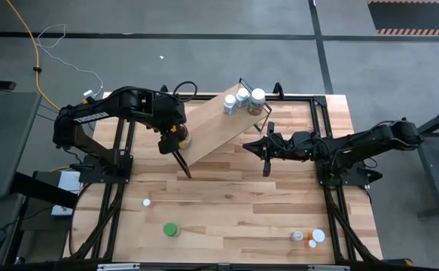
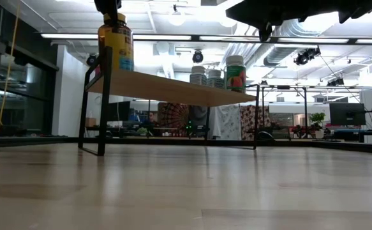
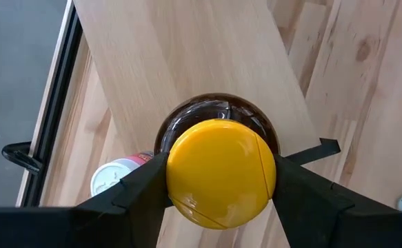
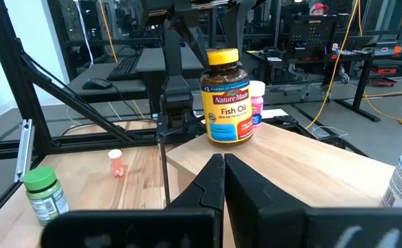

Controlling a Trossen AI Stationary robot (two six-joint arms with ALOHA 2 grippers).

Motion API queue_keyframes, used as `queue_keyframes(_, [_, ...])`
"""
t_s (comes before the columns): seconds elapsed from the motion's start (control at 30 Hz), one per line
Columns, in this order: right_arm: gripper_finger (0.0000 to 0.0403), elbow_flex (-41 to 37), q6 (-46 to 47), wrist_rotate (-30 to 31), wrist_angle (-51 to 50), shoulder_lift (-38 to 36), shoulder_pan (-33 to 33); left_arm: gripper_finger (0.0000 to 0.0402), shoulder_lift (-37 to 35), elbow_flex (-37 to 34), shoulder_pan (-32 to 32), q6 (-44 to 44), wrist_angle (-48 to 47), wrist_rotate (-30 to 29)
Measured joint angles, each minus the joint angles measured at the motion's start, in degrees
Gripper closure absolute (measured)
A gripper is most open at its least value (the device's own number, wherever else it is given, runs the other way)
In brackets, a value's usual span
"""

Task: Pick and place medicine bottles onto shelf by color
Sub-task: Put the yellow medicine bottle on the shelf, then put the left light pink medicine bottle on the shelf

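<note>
The amber jar with a yellow lid (image 3: 221,172) stands upright on the left end of the light-wood shelf (image 1: 223,124). My left gripper (image 1: 175,137) is over it, closed on the lid. Three white-capped bottles (image 1: 242,99) stand on the shelf's far right end. A pink-labelled bottle (image 3: 114,180) stands beside the jar, lower down. My right gripper (image 1: 263,147) is shut and empty, just off the shelf's near right edge, pointing at the jar (image 4: 227,96). My left gripper pinches the jar's yellow lid (image 3: 176,176) between its two fingers, one on each side of the lid's rim. The fingers come from above, pointing down. The jar is upright with its base on the shelf board (image 2: 117,69).
On the table's near part are a green bottle (image 1: 171,229), a small white-capped one (image 1: 146,202) and a cluster of small orange and white ones (image 1: 309,237). The shelf lies slantwise across the table's far middle, on black wire legs (image 2: 103,121).
</note>
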Motion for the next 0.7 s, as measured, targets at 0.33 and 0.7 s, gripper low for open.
queue_keyframes(0.33, [0.0402, 0.0, 0.0, 0.0, 0.0, 0.0, 0.0, 0.0098, 0.0, 0.0, 0.0, -0.2, 0.0, -3.4])
queue_keyframes(0.7, [0.0402, 0.0, 0.0, 0.0, 0.0, 0.0, 0.0, 0.0074, -0.3, 10.8, -0.6, 1.2, -1.7, -4.2])
